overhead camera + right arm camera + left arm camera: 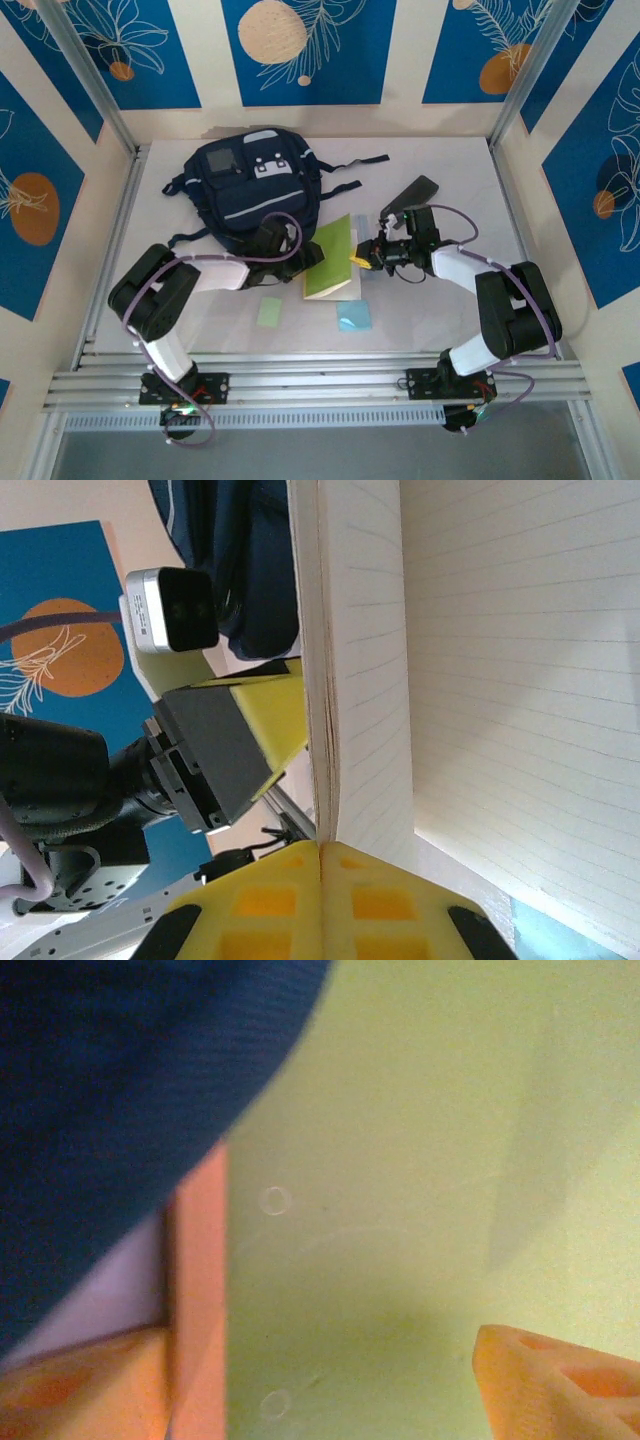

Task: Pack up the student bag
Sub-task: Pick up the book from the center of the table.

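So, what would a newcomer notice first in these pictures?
The big navy backpack lies at the back of the table, left of centre. Just in front of it, a green notebook is open, its edge pinched by the right hand, with the open left hand at its other side.

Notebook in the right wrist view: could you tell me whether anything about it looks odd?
Yes. The green notebook gapes open rather than being closed: its lined pages swing away from the rest of the block, with the shut right gripper pinching it at one edge.
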